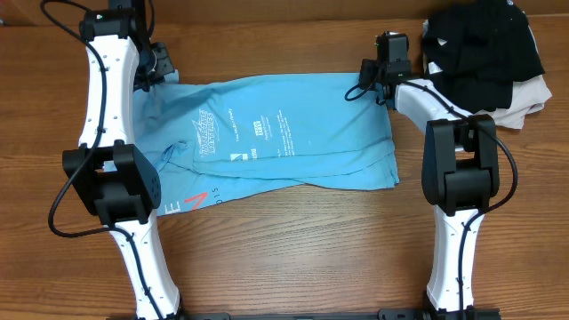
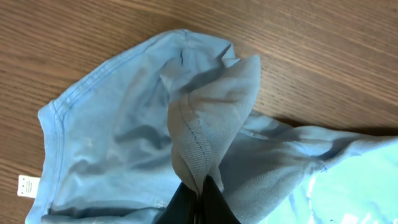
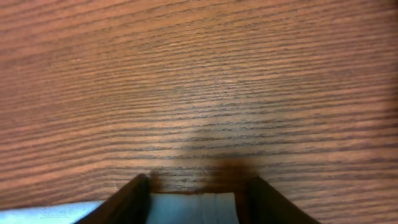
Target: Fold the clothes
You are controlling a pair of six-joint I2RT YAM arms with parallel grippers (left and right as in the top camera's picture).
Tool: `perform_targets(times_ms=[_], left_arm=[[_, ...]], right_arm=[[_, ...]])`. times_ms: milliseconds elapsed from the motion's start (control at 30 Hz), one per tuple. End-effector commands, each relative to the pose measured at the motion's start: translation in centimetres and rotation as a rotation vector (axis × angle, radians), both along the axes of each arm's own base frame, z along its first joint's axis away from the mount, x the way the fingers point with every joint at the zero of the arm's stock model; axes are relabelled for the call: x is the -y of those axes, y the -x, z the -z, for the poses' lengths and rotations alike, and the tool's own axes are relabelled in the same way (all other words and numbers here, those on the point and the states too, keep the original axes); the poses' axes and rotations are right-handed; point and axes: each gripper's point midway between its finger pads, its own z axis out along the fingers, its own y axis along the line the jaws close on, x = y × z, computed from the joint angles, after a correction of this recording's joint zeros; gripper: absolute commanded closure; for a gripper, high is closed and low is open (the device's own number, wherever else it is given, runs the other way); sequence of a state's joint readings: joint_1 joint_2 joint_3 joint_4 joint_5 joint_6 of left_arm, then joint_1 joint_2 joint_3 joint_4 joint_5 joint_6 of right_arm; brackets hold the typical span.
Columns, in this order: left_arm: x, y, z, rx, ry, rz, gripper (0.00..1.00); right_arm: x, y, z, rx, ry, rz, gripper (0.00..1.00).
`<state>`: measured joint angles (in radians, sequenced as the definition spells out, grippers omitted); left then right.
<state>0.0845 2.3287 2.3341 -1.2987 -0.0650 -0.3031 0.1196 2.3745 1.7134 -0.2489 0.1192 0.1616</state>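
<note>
On the counter (image 1: 293, 258) before us, the light blue T-shirt (image 1: 293, 133) lies partly folded in a long, layered strip. Our left end effector (image 2: 200, 190) is clamped on a pinch of cloth at the shirt's far left end; our right end effector (image 3: 193, 200) stands partly wide astride the far right edge. We judge this the grasping step: next the right must close, then both lift together.
</note>
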Motion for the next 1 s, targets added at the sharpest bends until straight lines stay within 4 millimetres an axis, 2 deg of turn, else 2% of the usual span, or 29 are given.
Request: perform_targets(times_ms=[0,100,133,200,367,500,600,700,767,967], left_arm=[[0.1,0.4,0.3,-0.021,-0.016,0.021,0.96],[0.1,0.6,0.3,-0.031,-0.016,0.021,0.96],[0.1,0.7,0.3,-0.033,-0.016,0.021,0.96],[0.1,0.7,0.3,-0.035,-0.015,0.021,0.96],[0.2,1.2,0.1,-0.051,-0.024,0.062,0.96],[0.1,2.0,0.2,-0.083,-0.021,0.059,0.96],[-0.1,2.6,0.3,-0.106,-0.019,0.058,0.96],[0.0,3.1,0.4,-0.130,-0.024,0.093,0.96],[-0.2,3.6,0.5,-0.152,-0.034,0.100,0.96],[-0.5,5.2,0.6,-0.215,-0.031,0.092,0.96]], right_arm=[[-0.3,-0.2,0.8,-0.005,-0.013,0.000,0.59],[-0.3,0.0,0.9,-0.014,-0.012,0.000,0.85],[-0.3,0.1,1.0,-0.016,-0.014,0.003,0.91],[-0.3,0.0,0.9,-0.016,-0.013,0.003,0.94],[-0.2,0.1,-0.7,-0.060,-0.009,0.003,0.96],[-0.9,0.2,-4.4,-0.098,-0.020,-0.037,0.96],[-1.1,1.2,-7.7,-0.149,-0.032,-0.052,0.96],[-1.0,3.4,-9.8,-0.249,-0.032,-0.053,0.96],[-0.9,5.4,-10.2,-0.331,-0.031,-0.055,0.96],[0.4,10.5,-9.4,-0.547,-0.043,0.022,0.96]])
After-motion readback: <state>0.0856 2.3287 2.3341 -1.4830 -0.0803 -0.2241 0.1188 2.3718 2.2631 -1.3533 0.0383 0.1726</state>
